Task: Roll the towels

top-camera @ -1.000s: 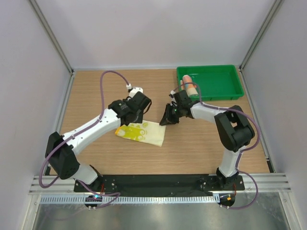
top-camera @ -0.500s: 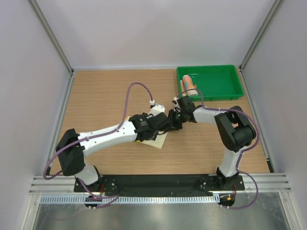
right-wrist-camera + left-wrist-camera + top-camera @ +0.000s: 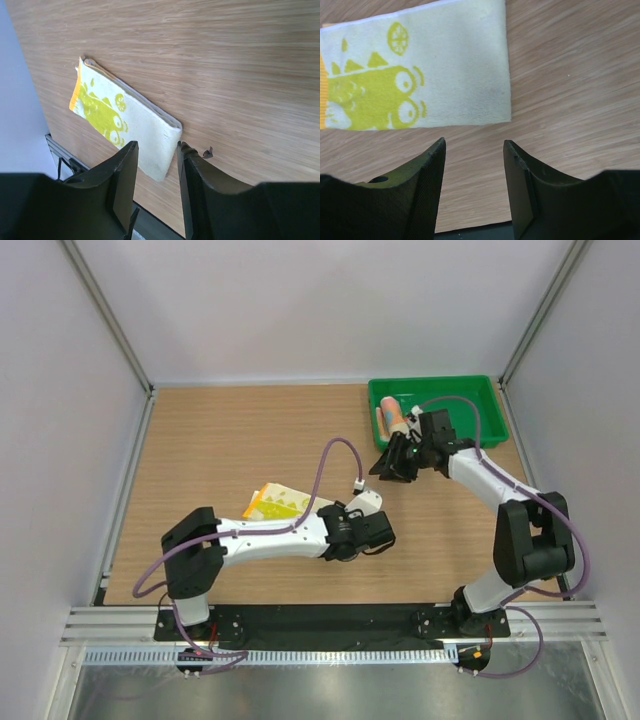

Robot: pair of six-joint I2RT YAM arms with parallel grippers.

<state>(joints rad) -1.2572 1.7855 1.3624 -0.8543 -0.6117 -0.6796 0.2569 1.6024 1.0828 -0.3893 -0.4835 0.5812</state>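
The yellow towel (image 3: 278,502) with its green pattern lies flat and folded on the wooden table; my left arm covers its near edge. It also shows in the left wrist view (image 3: 420,75) and the right wrist view (image 3: 135,125). My left gripper (image 3: 375,532) (image 3: 474,142) is open and empty, just right of the towel and above bare wood. My right gripper (image 3: 393,462) (image 3: 156,145) is open and empty, raised near the green tray's left front corner. The other towel (image 3: 391,415) lies as an orange-pink roll in the tray.
The green tray (image 3: 470,410) stands at the back right of the table (image 3: 200,440). White walls enclose the left, back and right sides. A black base plate (image 3: 330,620) runs along the near edge. Purple cables loop above both arms.
My left arm has swung right across the yellow towel and its gripper now sits at the towel's right. My right gripper has drawn back from the towel toward the tray.
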